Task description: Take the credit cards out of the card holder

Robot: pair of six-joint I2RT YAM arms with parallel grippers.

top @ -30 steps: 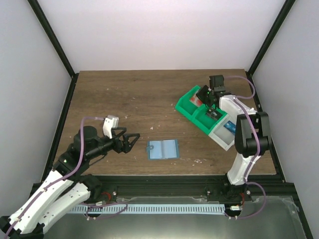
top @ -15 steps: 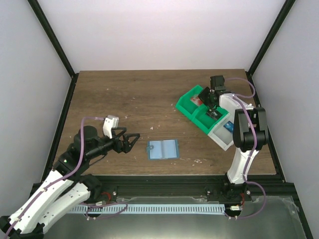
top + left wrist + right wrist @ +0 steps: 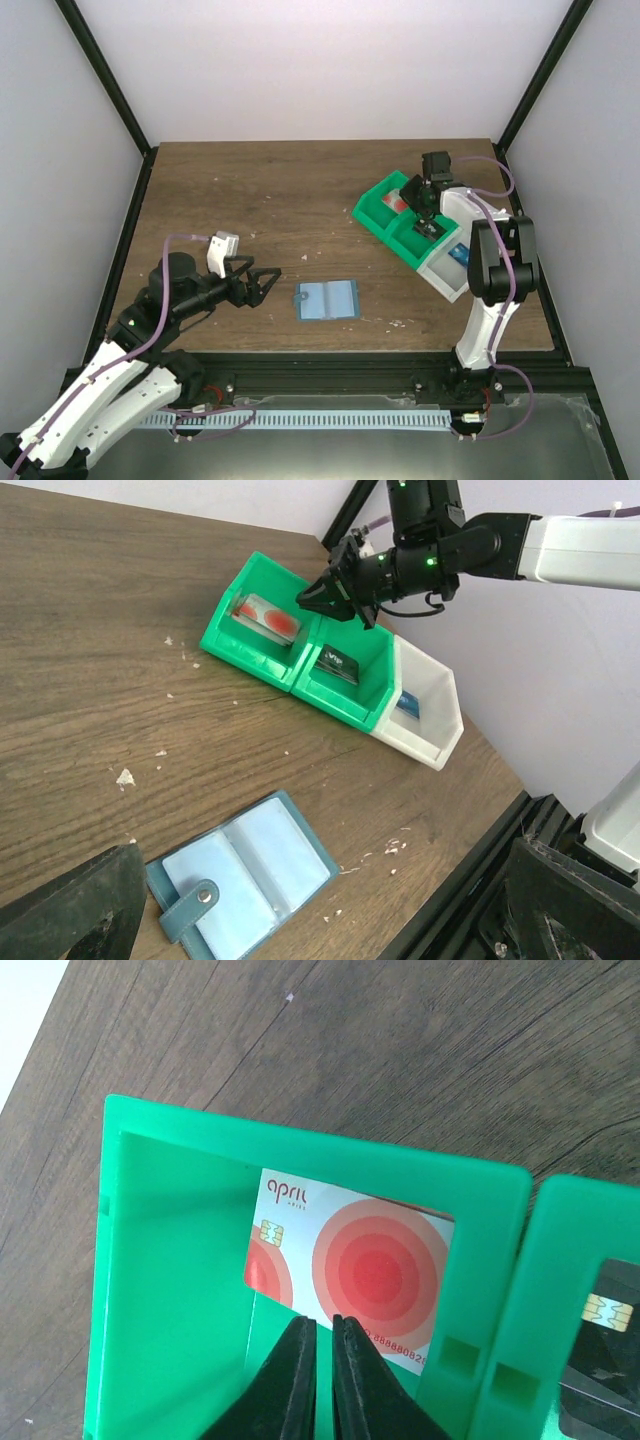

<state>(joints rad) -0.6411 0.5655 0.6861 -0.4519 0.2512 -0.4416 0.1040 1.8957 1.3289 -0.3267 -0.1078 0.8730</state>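
The teal card holder (image 3: 327,299) lies open and flat on the table, its pale blue pockets (image 3: 245,875) facing up and its snap tab at the lower left. One credit card (image 3: 380,1270), white with red rings, rests in the far green bin (image 3: 330,1150). My right gripper (image 3: 323,1322) hangs over that bin, its tips just in front of the card's near edge. Its fingers stand almost together with a hairline gap and nothing between them. My left gripper (image 3: 265,286) is wide open, high over the table just left of the card holder.
A second green bin (image 3: 338,665) holds a dark card, and a white bin (image 3: 430,705) beside it holds a blue one. The three bins sit in a row at the right rear (image 3: 375,215). Pale crumbs dot the wood around the holder. The table's black front rail (image 3: 470,880) runs close by.
My right gripper has shifted slightly over the far green bin and its fingers have eased apart a sliver. The left arm and the card holder have not moved.
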